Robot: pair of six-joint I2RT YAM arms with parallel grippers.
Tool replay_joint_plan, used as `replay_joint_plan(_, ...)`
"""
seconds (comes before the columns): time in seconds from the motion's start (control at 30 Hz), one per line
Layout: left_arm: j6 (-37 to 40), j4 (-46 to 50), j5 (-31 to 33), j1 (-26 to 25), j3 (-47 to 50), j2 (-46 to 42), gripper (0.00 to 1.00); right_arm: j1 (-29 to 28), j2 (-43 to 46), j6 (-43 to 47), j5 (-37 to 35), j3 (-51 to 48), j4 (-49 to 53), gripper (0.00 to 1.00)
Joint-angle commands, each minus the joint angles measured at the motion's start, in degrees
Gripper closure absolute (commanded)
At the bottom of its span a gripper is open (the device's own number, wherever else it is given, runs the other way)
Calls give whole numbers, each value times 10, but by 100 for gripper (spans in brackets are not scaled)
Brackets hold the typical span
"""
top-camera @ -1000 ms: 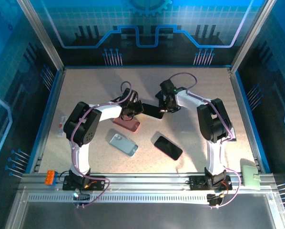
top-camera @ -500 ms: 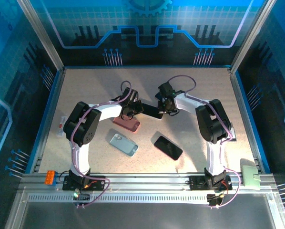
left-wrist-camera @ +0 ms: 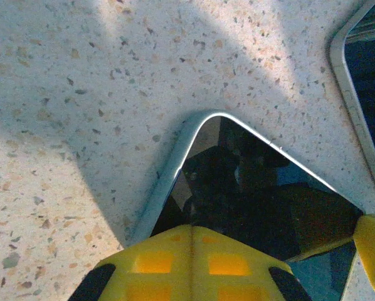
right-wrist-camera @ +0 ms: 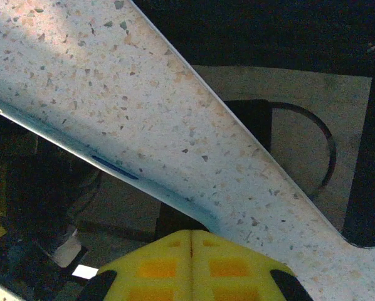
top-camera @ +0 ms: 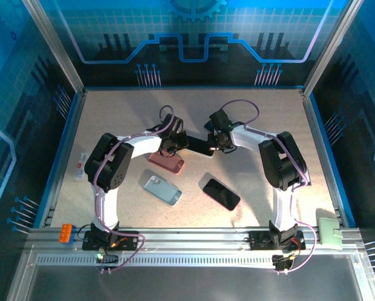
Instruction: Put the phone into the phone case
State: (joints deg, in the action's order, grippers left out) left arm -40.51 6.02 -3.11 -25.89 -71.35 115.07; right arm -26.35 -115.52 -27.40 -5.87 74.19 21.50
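Observation:
A black phone [top-camera: 197, 146] with a silver rim lies flat near the table's middle, between my two grippers. My left gripper [top-camera: 174, 144] is shut. In the left wrist view its yellow tip [left-wrist-camera: 192, 227] rests on the dark glass of the phone [left-wrist-camera: 256, 194] near one corner. My right gripper [top-camera: 214, 143] is also shut, and its tip [right-wrist-camera: 190, 232] sits at the phone's [right-wrist-camera: 43, 194] opposite edge. A pink phone case [top-camera: 167, 162] lies just in front of the left gripper, partly under the arm.
A light blue case [top-camera: 162, 189] and a second dark phone [top-camera: 221, 194] lie nearer the arm bases. Another dark flat thing with a pale rim [left-wrist-camera: 344, 81] lies just beyond the phone. Blue walls enclose the table.
The right gripper has edged slightly left and down toward the phone. The left gripper and the phone have barely moved.

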Motion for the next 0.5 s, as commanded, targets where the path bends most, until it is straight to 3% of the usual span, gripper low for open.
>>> replay_joint_plan(0.0, 6, 82, 39, 1, -25, 39, 100, -41, -89, 0, 167, -73, 128, 100)
replay_joint_plan(0.47, 27, 161, 59, 52, -160, 106, 100, -14, -44, 3, 237, 19, 140, 100)
